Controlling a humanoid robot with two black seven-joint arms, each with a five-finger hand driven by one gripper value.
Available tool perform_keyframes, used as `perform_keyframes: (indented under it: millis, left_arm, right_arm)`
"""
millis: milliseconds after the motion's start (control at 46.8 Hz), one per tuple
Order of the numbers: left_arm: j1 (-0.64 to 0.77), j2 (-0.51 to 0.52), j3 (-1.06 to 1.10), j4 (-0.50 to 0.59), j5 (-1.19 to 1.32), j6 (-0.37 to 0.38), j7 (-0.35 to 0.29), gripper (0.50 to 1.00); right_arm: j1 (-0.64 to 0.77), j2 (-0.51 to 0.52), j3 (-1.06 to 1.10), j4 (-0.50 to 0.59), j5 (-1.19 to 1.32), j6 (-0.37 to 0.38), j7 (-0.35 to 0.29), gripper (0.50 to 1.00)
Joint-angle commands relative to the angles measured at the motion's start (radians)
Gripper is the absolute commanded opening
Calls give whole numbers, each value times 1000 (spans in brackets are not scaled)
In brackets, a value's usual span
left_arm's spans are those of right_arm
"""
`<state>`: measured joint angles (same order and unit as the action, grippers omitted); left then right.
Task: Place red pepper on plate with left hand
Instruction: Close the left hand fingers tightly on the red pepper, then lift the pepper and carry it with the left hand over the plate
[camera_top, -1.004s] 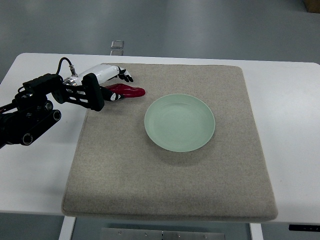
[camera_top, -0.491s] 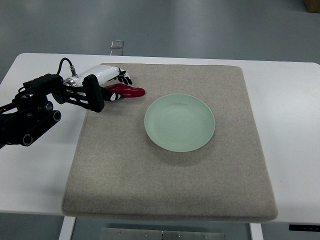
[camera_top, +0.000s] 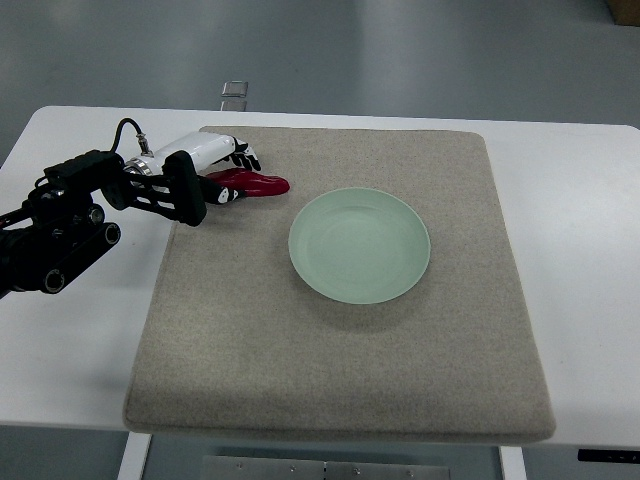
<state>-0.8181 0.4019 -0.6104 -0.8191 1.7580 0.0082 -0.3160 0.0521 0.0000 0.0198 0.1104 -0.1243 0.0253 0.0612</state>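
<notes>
The left hand is closing in on the red pepper: compared with one second ago, its black fingertips are sitting lower and nearer to the pepper's stem end, now just beside or touching it. The whole left arm is shifting very slightly toward the left edge and down in the top view. The pepper is lying a tiny bit more to the left on the mat.
</notes>
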Motion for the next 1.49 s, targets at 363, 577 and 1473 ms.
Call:
perform_keyframes:
  millis: [363, 577, 1473]
  left_arm:
    - [2, -2, 1, 0, 0, 3, 0, 500]
    - [4, -6, 1, 0, 0, 44, 0, 500]
    - [-47, -28, 0, -284, -23, 82, -2, 500]
  right_arm:
    - [0, 0, 0, 0, 0, 1, 0, 928]
    - [0, 0, 0, 0, 0, 1, 0, 928]
    - [0, 0, 0, 0, 0, -1, 0, 928]
